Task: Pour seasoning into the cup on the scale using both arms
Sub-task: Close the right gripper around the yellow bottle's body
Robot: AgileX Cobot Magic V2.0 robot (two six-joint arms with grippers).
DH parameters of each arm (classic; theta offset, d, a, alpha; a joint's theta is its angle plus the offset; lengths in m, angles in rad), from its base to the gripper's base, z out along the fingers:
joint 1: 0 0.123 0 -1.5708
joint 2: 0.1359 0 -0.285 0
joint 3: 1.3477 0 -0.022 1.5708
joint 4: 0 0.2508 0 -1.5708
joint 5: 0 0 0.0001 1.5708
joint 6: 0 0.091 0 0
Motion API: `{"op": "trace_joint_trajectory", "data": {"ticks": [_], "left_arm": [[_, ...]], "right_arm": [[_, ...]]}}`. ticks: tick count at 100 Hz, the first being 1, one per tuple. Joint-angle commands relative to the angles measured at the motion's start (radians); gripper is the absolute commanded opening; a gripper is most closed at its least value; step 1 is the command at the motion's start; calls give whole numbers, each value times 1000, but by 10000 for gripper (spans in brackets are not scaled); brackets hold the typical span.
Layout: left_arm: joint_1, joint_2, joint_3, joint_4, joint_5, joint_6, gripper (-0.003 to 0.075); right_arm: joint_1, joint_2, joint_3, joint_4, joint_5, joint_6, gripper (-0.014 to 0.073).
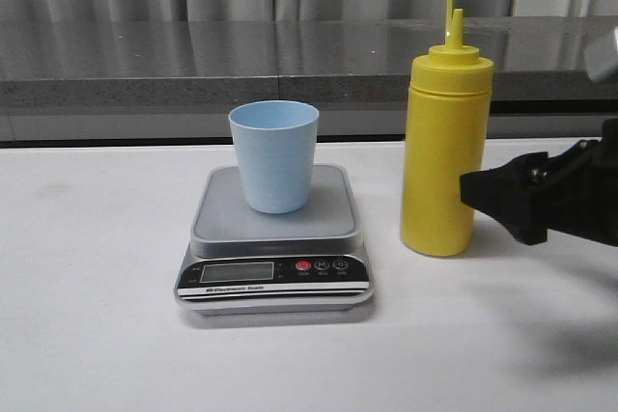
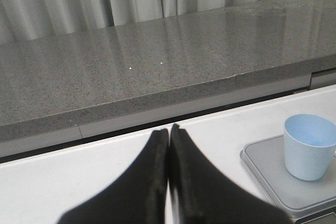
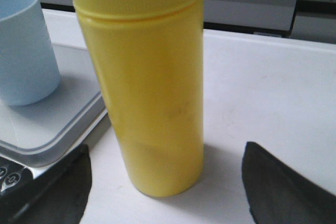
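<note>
Yellow seasoning (image 1: 444, 156) stands beside scale (image 1: 275, 238), just ahead of the right pincer's (image 3: 167, 190) spread fingers.

right gripper (image 1: 483, 192): matte black all over, chunky and angular, with a blunt wedge-shaped end where it was seen from the front
right gripper body: a couple of small round screw or bolt spots could be made out on the black housing, too small to be read properly
right fingers (image 3: 283, 190): two dark, near-black slabs with rounded edges, a slightly rough, dull surface was shown up close
left gripper (image 2: 168, 135): also plain black, two flat tapered fingers narrowing to thin tips
left finger pads (image 2: 157, 182): a faintly textured inner edge was visible along the seam, no markings or labels were seen
cables: none could be picked out
</note>
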Motion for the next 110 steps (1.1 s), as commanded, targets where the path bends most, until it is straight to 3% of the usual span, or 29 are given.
{"op": "trace_joint_trajectory", "data": {"ticks": [1,56,110], "left_arm": [[3,7,-29,0,-81,-11,-18],[3,7,-29,0,-81,-11,-18],[3,7,-29,0,-81,-11,-18]], "right_arm": [[0,-14,-24,-14,-160,1,588],[1,9,-175,-90,-70,9,588],[27,139,-294,-116,-75,69,575]]}}
